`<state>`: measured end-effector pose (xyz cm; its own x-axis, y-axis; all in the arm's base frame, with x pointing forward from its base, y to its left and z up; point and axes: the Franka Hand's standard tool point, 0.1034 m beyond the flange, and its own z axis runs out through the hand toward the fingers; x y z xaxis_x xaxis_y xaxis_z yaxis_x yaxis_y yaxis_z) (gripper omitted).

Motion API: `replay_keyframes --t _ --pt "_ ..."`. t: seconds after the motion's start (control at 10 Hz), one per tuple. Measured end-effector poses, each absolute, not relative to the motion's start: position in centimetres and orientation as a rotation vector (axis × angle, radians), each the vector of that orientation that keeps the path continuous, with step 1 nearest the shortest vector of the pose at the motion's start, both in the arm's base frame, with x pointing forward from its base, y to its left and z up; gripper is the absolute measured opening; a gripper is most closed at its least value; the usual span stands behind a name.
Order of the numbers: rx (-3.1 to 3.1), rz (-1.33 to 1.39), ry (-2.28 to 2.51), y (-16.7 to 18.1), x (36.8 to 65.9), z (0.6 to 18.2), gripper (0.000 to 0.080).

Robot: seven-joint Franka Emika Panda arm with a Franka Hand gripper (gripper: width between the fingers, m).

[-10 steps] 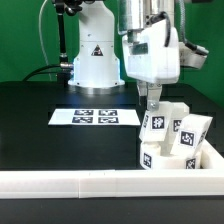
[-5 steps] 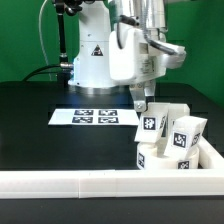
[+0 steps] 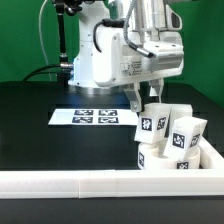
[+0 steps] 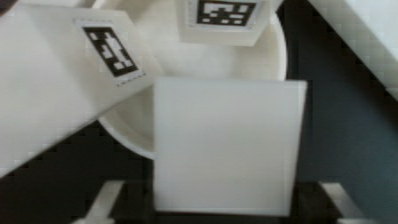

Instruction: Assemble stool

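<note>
The stool's round white seat [image 3: 160, 160] lies at the exterior view's right, in the corner of the rail. Its tagged white legs stand upright on it. My gripper [image 3: 143, 104] comes down from above and is shut on the nearest leg [image 3: 152, 123], holding its upper end. In the wrist view this leg [image 4: 228, 140] is a plain white block between my two fingers [image 4: 111, 196], with the seat's rim [image 4: 267, 75] beneath it. A second leg [image 3: 186, 136] stands to its left in the wrist view, seen as a tagged block [image 4: 80, 80]. Another tagged leg [image 4: 222, 18] shows beyond the seat.
A long white L-shaped rail [image 3: 90, 184] runs along the front and turns up the right side [image 3: 213, 152], hemming in the stool parts. The marker board [image 3: 93, 116] lies flat on the black table, left of the gripper. The robot's white base [image 3: 95, 62] stands behind it.
The hand has turned about its vertical axis over the leg and shifted a little to the exterior view's left. The grip on the leg stays the same. The seat and the other legs have turned along with the held leg.
</note>
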<state>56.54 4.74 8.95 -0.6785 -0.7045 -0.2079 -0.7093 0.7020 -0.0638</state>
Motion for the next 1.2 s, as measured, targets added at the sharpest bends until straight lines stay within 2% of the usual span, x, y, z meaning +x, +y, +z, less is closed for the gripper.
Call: replay_keyframes --t 0.1,0.2,0.3,0.4,0.5,0.8,1.2 --pt "-1.152 0.031 2.688 4.7 56.5 8.9 0.0333" --pt "-1.175 0.037 2.684 4.8 56.5 9.0 0.0568" --pt "-1.196 0.051 2.668 4.9 56.9 9.6 0.0568" --pt "-1.191 0.067 2.658 5.1 57.2 10.5 0.0625" --pt "-1.188 0.072 2.641 5.3 57.5 11.3 0.0642" --pt "-1.267 0.057 2.607 5.3 57.4 11.2 0.0648" --pt "-1.986 -0.064 2.158 5.9 57.8 11.0 0.0649"
